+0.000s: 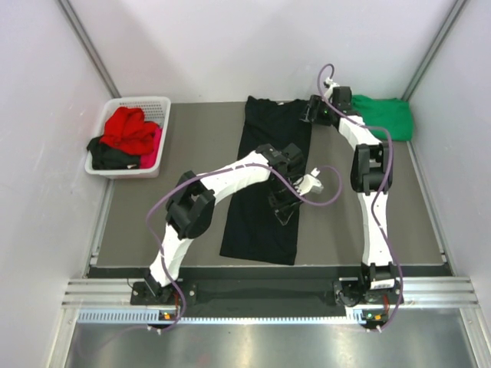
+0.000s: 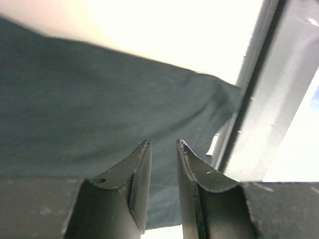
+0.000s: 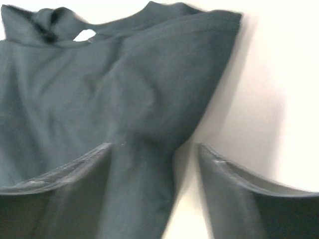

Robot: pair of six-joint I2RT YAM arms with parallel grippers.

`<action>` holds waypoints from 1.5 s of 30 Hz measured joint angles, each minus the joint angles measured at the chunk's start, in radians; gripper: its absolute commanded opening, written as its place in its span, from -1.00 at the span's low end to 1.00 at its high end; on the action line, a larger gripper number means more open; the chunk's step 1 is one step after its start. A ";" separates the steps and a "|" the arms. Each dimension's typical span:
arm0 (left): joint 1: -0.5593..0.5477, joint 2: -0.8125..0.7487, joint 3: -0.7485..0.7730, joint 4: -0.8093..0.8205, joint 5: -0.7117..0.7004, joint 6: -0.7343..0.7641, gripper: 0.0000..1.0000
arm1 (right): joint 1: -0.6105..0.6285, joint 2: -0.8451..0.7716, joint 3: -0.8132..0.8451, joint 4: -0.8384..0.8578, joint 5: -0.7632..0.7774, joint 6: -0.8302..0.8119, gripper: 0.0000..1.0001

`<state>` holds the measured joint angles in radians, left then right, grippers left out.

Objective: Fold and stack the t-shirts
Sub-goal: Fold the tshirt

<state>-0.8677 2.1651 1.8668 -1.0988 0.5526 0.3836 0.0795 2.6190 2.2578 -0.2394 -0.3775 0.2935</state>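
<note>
A large black t-shirt point(image 1: 268, 180) lies flat on the grey mat, folded into a long strip running front to back. My left gripper point(image 1: 284, 205) hovers over the strip's right edge near its lower half. In the left wrist view its jaws point(image 2: 163, 142) stand a little apart with nothing between them, dark cloth point(image 2: 89, 99) below. My right gripper point(image 1: 311, 112) is at the shirt's far right corner. In the right wrist view it is wide open point(image 3: 154, 145) over the cloth's edge point(image 3: 124, 89) beside the collar. A folded green t-shirt point(image 1: 385, 116) lies at the back right.
A white lattice basket point(image 1: 156, 105) at the back left holds a red shirt point(image 1: 129, 129), a pink one point(image 1: 154, 143) and a black one point(image 1: 111, 156). White walls enclose the mat point(image 1: 192, 138) on three sides. A metal rail point(image 1: 261, 295) runs along the front.
</note>
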 measured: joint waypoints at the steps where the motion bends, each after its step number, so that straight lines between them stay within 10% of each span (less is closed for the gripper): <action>1: -0.002 -0.001 0.005 -0.001 -0.016 -0.009 -0.35 | -0.003 -0.018 -0.020 0.008 -0.002 -0.005 0.59; 8: 0.149 -0.157 -0.045 0.122 -0.161 -0.175 -0.13 | -0.019 -0.345 -0.418 -0.008 -0.037 -0.019 0.59; 18: 0.682 -0.410 -0.406 0.364 -0.119 -0.645 -0.06 | -0.005 -0.905 -0.978 -0.104 -0.238 0.089 0.34; 24: 0.697 -0.411 -0.695 0.360 -0.038 -0.730 0.02 | 0.140 -0.907 -1.318 -0.209 -0.295 0.146 0.28; 45: 0.687 -0.567 -1.089 0.349 0.090 -0.739 0.16 | 0.412 -1.074 -1.671 -0.273 -0.382 0.323 0.22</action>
<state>-0.1806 1.5982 0.7780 -0.7498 0.6430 -0.3553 0.4911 1.5452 0.5865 -0.5121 -0.7597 0.6167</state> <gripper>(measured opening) 0.573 0.612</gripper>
